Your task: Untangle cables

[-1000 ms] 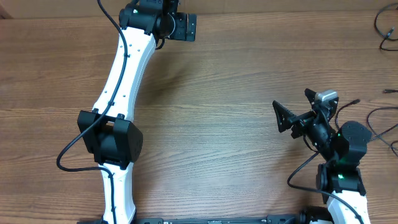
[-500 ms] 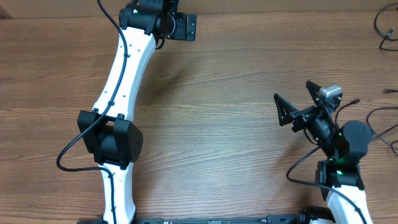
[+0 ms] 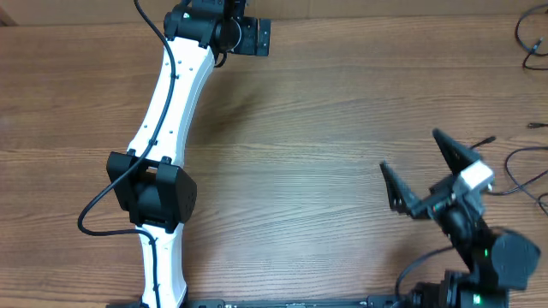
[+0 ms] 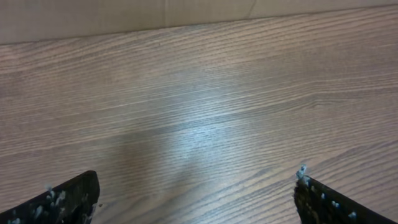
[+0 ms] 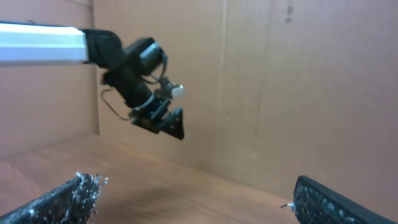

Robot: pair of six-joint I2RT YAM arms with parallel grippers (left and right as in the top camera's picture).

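Looking down from overhead, finds the wood-grain worktop (image 3: 325,111) with the left arm (image 3: 167,94) stretched from the near edge to the far one, its black wrist end at the far edge. Puts the right pincer (image 3: 409,150) low on the right side, fingers aimed toward the far left and spread wide, nothing between them. Places the cables (image 3: 517,169) along the right edge, beyond that pincer and apart from it: one thin black cord looping out of frame, its plug end (image 3: 489,139) lying just beside the pincer's outer finger, and a second cord (image 3: 528,41) curled in the far right corner. Cannot tell whether the two cords join beyond the frame.

Turning to the left wrist view, shows the left pincer (image 4: 198,180) hanging over bare wood, speckled black fingertips (image 4: 68,196) at the bottom corners, set far apart, gripping nothing.

Moving to the right wrist view, looks level across the worktop toward a brown cardboard wall (image 5: 298,81). Frames the right pincer's own fingertips at the bottom corners, wide apart and empty. Catches the left arm reaching in from the left, pointed black fingers (image 5: 173,124) aimed down and rightward, possibly seen side-on, so the gap stays hard to judge here.
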